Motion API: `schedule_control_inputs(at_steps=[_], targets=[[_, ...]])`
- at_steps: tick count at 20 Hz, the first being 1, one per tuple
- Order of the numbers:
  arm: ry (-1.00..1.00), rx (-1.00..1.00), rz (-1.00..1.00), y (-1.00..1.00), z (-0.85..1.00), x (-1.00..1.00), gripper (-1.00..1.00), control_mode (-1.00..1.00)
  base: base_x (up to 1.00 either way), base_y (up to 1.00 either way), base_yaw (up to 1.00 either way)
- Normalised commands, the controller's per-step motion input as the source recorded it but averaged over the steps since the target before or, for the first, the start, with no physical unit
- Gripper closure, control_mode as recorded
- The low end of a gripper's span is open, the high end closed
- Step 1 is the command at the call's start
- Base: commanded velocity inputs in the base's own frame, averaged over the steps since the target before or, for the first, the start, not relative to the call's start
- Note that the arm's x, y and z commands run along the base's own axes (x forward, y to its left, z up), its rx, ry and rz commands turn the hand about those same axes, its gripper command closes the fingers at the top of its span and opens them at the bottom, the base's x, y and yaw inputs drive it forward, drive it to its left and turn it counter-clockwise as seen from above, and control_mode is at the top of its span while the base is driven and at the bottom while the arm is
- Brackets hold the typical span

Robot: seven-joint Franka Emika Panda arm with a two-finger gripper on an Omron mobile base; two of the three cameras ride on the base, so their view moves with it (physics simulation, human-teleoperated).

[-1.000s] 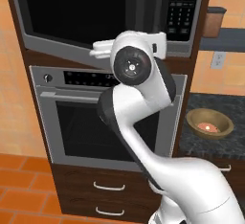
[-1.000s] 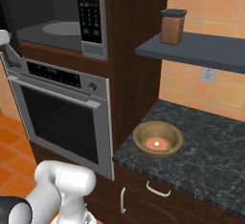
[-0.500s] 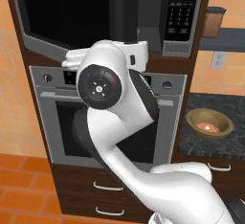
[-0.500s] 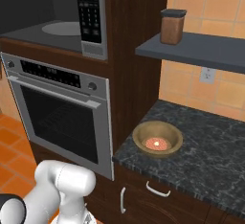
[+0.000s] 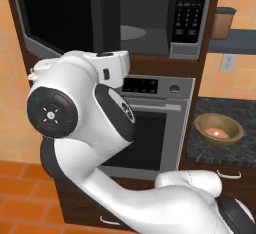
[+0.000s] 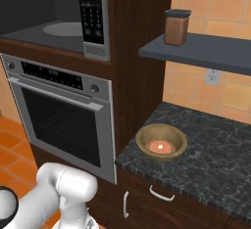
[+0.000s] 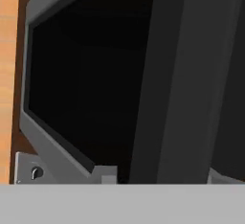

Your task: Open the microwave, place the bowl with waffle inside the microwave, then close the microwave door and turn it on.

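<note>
The microwave door (image 5: 55,18) stands swung out to the left, and the cavity of the microwave (image 5: 150,18) is exposed, with the grey turntable (image 6: 63,29) bare inside. In the hand view the dark glass of the door is very close in front of the camera, so the hand seems to be just beside the door. The jaws are not visible, so one cannot tell whether they are open or closed.

The bowl (image 6: 161,142) sits on the dark stone table (image 6: 215,159), to the right of the steel wall oven (image 6: 63,115) and well apart from the microwave. The waffle (image 6: 161,147) lies inside it.

The opening step looks nearly finished. To do it well, the door should be wide enough for the bowl to pass, and the hand should leave the door without pulling it shut. Then the arm must cross to the right and come down on the thick rim, keeping the bowl level.
</note>
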Motion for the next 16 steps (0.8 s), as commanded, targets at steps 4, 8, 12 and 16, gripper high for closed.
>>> schedule_control_inputs(at_steps=[4,8,12,16], targets=[[-0.04,0.00,-0.01,0.08,-0.06,-0.32,-1.00,-1.00,0.00,0.00,0.00],[0.00,0.16,-0.01,-0.93,0.00,-0.83,-1.00,-1.00,0.00,0.00,0.00],[-0.04,0.31,0.00,-1.00,0.00,-0.56,-1.00,-1.00,0.00,0.00,0.00],[0.00,0.53,0.10,-0.90,0.00,0.54,-1.00,-1.00,0.00,0.00,0.00]])
